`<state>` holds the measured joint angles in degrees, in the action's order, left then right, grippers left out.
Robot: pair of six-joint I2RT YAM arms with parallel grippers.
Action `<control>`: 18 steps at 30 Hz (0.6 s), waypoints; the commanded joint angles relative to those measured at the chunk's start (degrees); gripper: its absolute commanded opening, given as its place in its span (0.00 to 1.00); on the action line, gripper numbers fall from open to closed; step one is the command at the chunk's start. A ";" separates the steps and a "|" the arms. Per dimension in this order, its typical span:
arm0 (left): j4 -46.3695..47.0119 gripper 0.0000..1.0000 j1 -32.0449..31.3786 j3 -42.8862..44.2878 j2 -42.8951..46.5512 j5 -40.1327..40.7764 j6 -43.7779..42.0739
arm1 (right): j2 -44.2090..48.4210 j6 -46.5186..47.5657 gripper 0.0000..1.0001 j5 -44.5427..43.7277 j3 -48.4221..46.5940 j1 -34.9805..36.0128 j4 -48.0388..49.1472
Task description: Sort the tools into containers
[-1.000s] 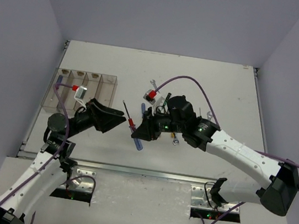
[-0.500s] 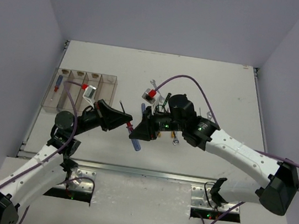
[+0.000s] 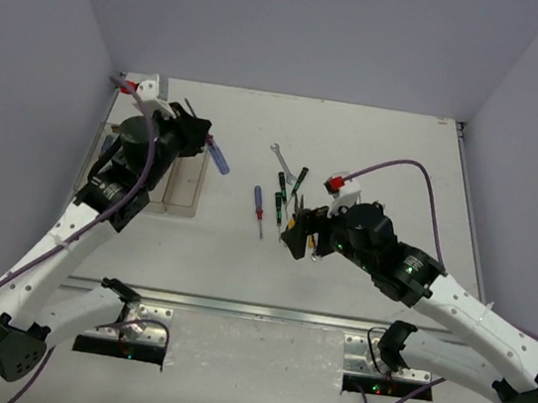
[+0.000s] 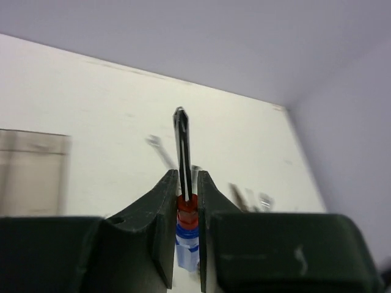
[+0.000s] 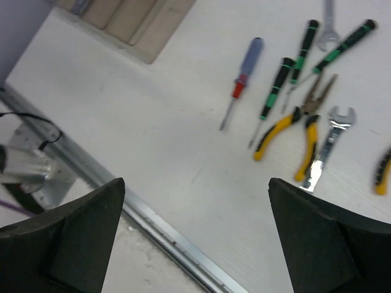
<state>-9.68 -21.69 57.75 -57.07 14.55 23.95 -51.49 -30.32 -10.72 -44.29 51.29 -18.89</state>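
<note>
My left gripper point(image 3: 201, 139) is raised over the clear containers point(image 3: 182, 191) at the table's left and is shut on a blue-handled screwdriver point(image 3: 218, 159). In the left wrist view the jaws point(image 4: 187, 178) clamp its red collar, and the black shaft of the screwdriver point(image 4: 181, 137) points up. My right gripper point(image 3: 294, 235) hangs open and empty near the loose tools. Below it lie a blue and red screwdriver point(image 5: 245, 66), green and black screwdrivers point(image 5: 278, 82), yellow pliers point(image 5: 293, 122) and a silver wrench point(image 5: 330, 141).
A second wrench point(image 3: 278, 153) lies at the far end of the tool cluster. The metal rail point(image 5: 159, 229) of the table's near edge crosses the lower left of the right wrist view. The containers point(image 5: 122, 15) show at the upper left of the right wrist view.
The left gripper shut on the blue screwdriver held by the right gripper, then carried it up and left over the containers. The right gripper opened and drew back to the right.
</note>
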 commanded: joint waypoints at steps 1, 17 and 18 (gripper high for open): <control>0.32 0.00 6.20 4.75 -11.84 27.90 -22.58 | 4.62 -0.60 0.99 -12.25 4.51 -1.32 -4.67; 35.77 0.00 31.70 4.41 -41.79 29.48 -57.96 | 0.34 -0.09 0.99 -3.23 8.87 -2.86 -1.24; 36.24 0.00 31.77 4.24 -42.06 29.41 -57.65 | 0.34 -0.06 0.99 -3.03 8.85 -2.88 -1.21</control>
<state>18.68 9.38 63.06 -96.85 44.75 -27.39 -51.07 -30.00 -14.72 -35.03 48.82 -23.14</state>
